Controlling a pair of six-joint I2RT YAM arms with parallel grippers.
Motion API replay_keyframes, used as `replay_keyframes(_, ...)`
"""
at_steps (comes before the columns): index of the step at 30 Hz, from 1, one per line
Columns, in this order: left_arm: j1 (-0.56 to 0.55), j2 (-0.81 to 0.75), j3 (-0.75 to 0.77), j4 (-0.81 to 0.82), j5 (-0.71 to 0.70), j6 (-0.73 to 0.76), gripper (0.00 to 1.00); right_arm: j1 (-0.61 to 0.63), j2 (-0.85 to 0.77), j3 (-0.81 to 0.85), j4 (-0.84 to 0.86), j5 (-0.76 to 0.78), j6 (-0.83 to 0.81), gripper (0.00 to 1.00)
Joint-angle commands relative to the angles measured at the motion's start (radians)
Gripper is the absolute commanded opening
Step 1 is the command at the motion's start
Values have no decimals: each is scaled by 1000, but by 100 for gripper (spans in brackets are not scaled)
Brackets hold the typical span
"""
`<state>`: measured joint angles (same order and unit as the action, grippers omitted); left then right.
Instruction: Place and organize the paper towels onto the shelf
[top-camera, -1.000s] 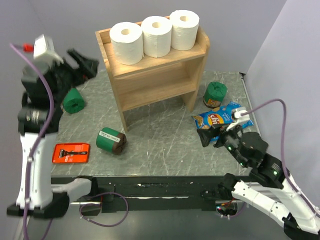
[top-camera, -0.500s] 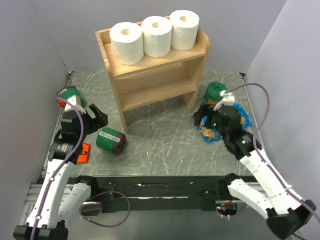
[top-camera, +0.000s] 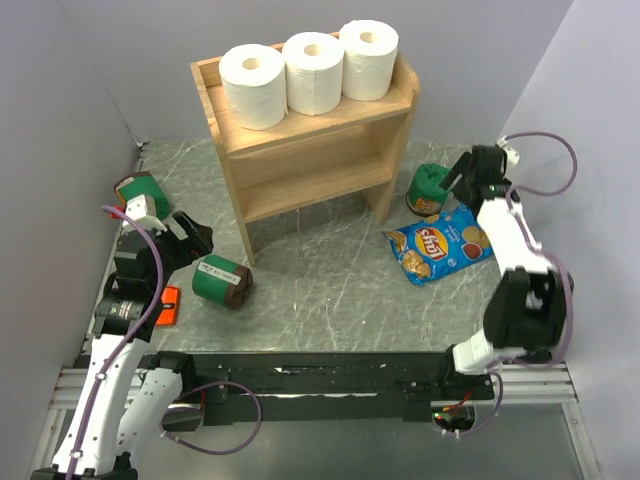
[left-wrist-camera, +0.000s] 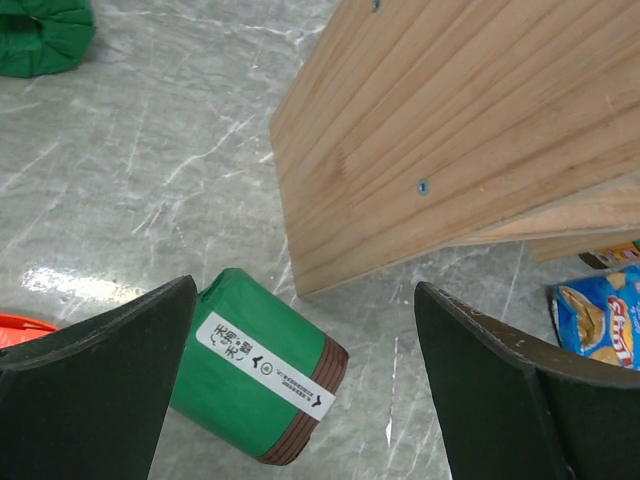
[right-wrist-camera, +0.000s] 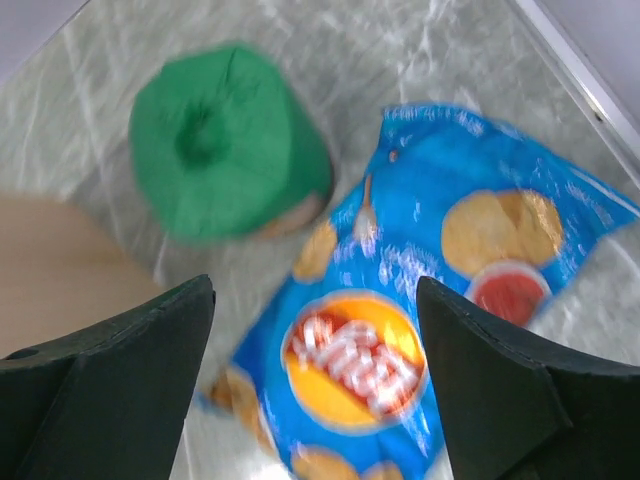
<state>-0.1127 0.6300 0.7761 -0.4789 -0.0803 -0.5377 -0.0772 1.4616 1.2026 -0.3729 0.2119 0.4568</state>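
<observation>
3 rolls (top-camera: 311, 70) stand in a row on the shelf (top-camera: 310, 165) top. The left fingers (left-wrist-camera: 100, 370) gape wide above a green pack (left-wrist-camera: 262, 390); the right fingers (right-wrist-camera: 110, 370), wide and empty, above chips (right-wrist-camera: 400, 330).

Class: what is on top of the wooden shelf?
Three paper towels stand upright in a row on the shelf. The lower tier's rear is hidden beneath the top board.

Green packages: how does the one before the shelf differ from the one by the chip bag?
The white-labelled green package lies on its side, label up, near the shelf's left leg; the other package, by the chip bag, stands on end, an orange label showing, near the right leg. Both are green.
</observation>
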Motion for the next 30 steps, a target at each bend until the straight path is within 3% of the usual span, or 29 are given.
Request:
replay_keyframes(1,-1,-7,3,45,50,16,96,-39,158,179,2,-13,85,87)
replay_keyframes(9,-2,-23,8,39,44,19,96,-75,341,328,9,-42,140,81)
replay_keyframes(30,-1,13,12,42,51,27,96,-76,517,316,106,-207,143,72)
